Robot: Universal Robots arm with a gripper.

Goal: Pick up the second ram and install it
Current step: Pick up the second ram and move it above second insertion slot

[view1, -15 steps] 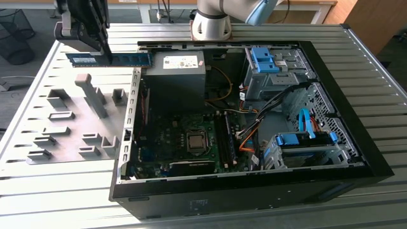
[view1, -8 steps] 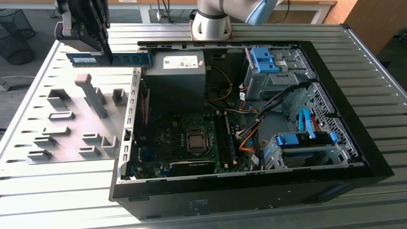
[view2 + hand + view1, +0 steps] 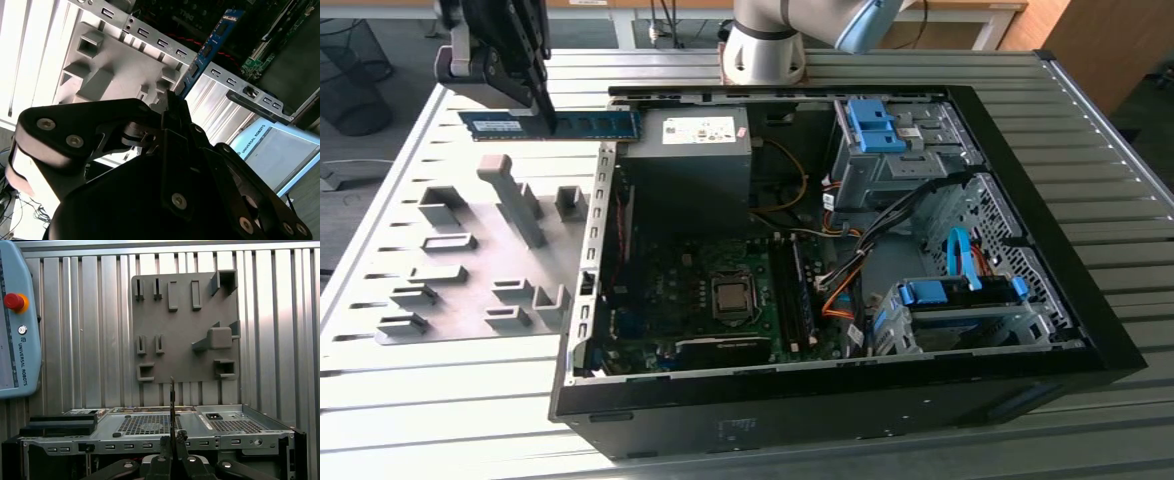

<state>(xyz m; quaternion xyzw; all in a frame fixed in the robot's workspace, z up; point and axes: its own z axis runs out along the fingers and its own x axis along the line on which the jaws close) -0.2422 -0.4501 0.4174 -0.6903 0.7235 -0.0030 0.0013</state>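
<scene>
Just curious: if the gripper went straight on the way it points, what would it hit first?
The gripper points down, so the second ram it grips would probably meet the gray holder plate, near the computer case; depth is unclear.

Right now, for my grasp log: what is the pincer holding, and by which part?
The pincer holds the second ram, clamped across its flat faces near mid-length.

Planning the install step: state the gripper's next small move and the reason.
Probably carry the second ram toward the exterior view's right, over the motherboard: the gripper grips it outside the case, above the table.
</scene>
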